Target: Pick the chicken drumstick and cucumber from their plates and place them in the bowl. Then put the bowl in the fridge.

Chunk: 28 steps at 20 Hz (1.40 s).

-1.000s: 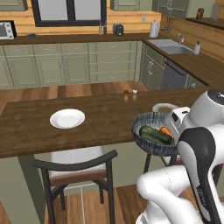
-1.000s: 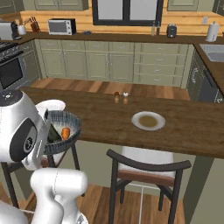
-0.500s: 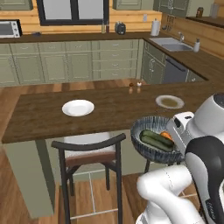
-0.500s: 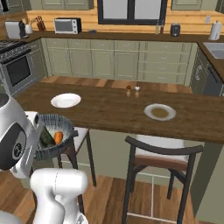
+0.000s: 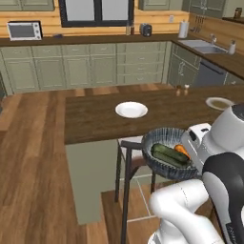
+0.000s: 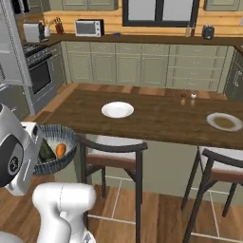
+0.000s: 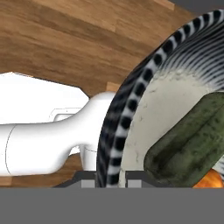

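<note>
Grey fridge (image 6: 10, 47) now shows at the left as my base backs off the surface (image 5: 100, 119). Bowl (image 5: 164, 145) rides along, my pincer (image 7: 110, 177) clamped on its rim, cucumber (image 5: 167, 154) and drumstick (image 6: 60, 150) inside.

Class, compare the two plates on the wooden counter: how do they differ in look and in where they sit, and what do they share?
1. The near plate is plain white across; the far plate has a brownish patch in its middle.
2. The near plate sits toward the counter's left end; the far plate lies by the two small shakers.

Shared: both are round, shallow, lie flat and carry no food now, since the cucumber and chicken drumstick lie in the bowl.
</note>
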### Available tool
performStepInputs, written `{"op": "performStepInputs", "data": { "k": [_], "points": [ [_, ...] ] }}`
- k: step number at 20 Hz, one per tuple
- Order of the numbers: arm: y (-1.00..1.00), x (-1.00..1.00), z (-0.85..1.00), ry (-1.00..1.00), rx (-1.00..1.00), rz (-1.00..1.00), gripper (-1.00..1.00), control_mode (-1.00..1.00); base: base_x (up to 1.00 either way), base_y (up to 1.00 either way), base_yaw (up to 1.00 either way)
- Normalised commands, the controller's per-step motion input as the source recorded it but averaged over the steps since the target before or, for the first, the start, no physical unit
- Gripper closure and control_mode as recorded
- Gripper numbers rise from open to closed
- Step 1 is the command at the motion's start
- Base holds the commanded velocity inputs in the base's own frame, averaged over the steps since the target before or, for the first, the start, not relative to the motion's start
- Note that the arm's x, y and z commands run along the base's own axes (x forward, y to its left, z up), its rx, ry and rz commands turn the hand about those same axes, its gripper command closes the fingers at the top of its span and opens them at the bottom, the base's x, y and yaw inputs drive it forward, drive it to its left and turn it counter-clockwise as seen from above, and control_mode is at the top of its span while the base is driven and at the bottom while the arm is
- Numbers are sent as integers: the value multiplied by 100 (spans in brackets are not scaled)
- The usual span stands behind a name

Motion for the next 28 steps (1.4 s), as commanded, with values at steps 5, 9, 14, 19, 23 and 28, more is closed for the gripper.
{"op": "performStepInputs", "data": {
  "k": [5,9,14,19,23,28],
  "points": [
    [0,0,0,0,0,0,100,100,34,100,-14],
    [0,0,0,0,0,0,100,100,59,100,-18],
    [0,0,0,0,0,0,100,100,77,100,-18],
    [0,0,0,0,0,0,100,100,11,100,-23],
    [0,0,0,0,0,0,100,100,4,92,-30],
    [0,0,0,0,0,0,100,100,46,38,-7]
  ]
}}
